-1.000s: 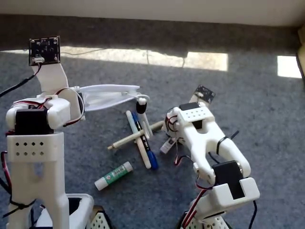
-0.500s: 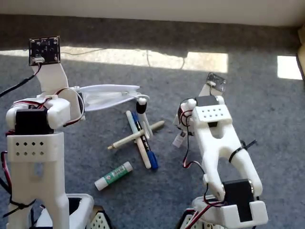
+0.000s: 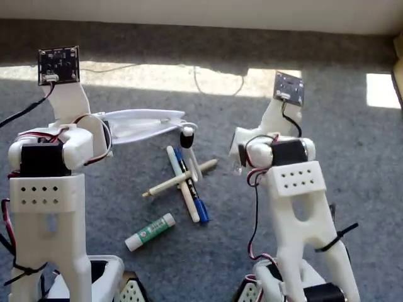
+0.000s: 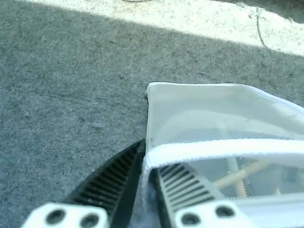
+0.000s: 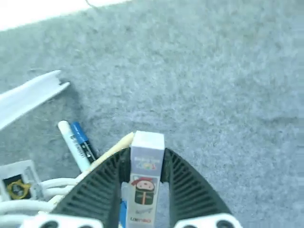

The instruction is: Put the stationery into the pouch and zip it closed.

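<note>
My left gripper (image 3: 111, 129) is shut on one end of the white mesh pouch (image 3: 143, 124), held level above the carpet; in the left wrist view the jaws pinch its rim (image 4: 148, 164). My right gripper (image 3: 238, 156) is raised to the right of the pile and shut on a small white eraser (image 5: 144, 176). On the carpet lie crossed a white marker (image 3: 183, 186), a blue marker (image 3: 192, 190) and a wooden pencil (image 3: 178, 179). Apart from them, nearer the front, lies a glue stick (image 3: 150, 231). The pouch tip (image 5: 29, 95) shows in the right wrist view.
Grey carpet covers the floor, with a sunlit band (image 3: 189, 75) and a thin cable at the back. Both arm bases stand at the front edge. Open carpet lies to the right of the right arm.
The right arm has risen from the pile and swung right and upward, carrying the eraser. The left arm and pouch have kept still.
</note>
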